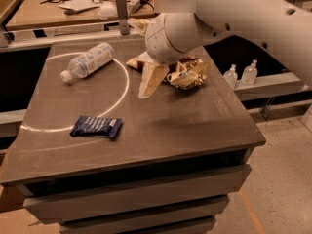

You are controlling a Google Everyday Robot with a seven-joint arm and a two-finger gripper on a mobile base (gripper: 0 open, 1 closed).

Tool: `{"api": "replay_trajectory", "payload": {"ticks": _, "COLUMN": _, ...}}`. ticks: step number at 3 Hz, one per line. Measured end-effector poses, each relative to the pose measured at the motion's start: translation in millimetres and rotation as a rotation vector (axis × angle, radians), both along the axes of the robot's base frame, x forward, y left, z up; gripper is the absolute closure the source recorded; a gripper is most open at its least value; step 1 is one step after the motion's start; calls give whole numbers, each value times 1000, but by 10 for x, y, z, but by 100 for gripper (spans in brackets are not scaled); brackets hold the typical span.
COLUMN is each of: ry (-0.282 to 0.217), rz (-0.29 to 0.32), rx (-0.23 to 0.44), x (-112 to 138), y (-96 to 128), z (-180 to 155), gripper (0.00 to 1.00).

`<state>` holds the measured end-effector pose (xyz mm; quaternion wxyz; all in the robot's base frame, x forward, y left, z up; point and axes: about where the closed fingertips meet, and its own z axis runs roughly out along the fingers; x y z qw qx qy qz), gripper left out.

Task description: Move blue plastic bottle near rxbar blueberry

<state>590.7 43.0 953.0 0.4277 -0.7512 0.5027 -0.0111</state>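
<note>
The blue plastic bottle (89,61) lies on its side at the back left of the dark table (195,130), with its white cap pointing to the front left. The rxbar blueberry (96,126), a flat dark navy wrapper, lies at the front left, well in front of the bottle. My gripper (148,81) hangs from the big white arm (219,18) over the back middle of the table. It is to the right of the bottle and apart from it, with nothing seen in its hold.
A brown-and-cream chip bag (187,73) lies crumpled just right of the gripper. A white circle line (124,89) is drawn on the tabletop. Two tiny clear pump bottles (241,73) stand on a ledge to the right. A cluttered bench (83,1) is behind.
</note>
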Motion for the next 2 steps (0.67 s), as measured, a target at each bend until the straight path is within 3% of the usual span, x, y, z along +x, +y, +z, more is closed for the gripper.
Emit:
{"api": "replay_trajectory", "payload": {"ticks": 1, "ry": -33, "rz": 86, "rx": -11, "x": 285, "y": 229, "z": -107, "gripper": 0}}
{"api": "replay_trajectory", "payload": {"ticks": 2, "ry": -88, "rz": 127, "rx": -55, "x": 565, "y": 459, "z": -184, "gripper": 0}}
